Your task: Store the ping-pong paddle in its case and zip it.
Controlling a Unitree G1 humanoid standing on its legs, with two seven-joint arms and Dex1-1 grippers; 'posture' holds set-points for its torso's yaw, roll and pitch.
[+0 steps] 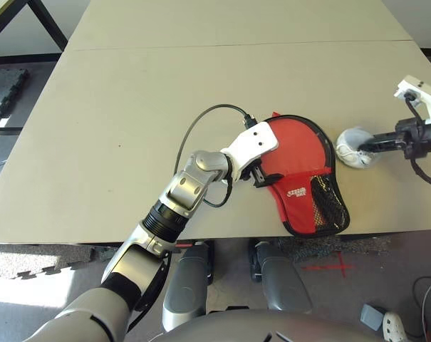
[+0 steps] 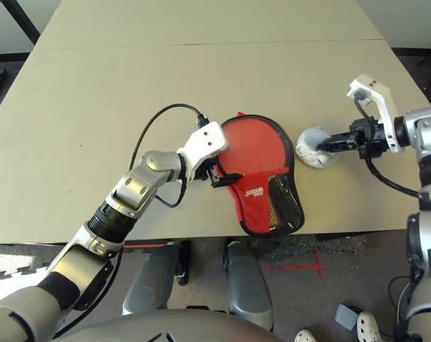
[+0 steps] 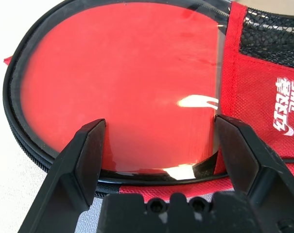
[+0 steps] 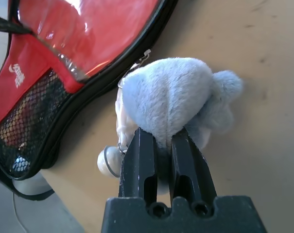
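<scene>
The case (image 1: pixel 305 199) lies near the table's front edge, red with black zipper edging, its flap with the mesh pocket and white logo folded over the near half. Inside it shows the glossy red face of the ping-pong paddle (image 3: pixel 122 82); the handle is hidden under the flap. My left gripper (image 1: pixel 261 177) is open at the case's left rim, its two fingers (image 3: pixel 86 145) spread over the zipper edge and the paddle's round edge. My right gripper (image 2: pixel 328 147) is shut on a small grey-white soft lump (image 4: pixel 171 92) just right of the case, where a ring links it to the zipper.
The beige table (image 1: pixel 130 92) has a seam across the back. A black cable (image 1: pixel 194 132) loops from my left wrist over the table. The case's near end reaches almost to the front edge. Bare tabletop lies to the left and behind.
</scene>
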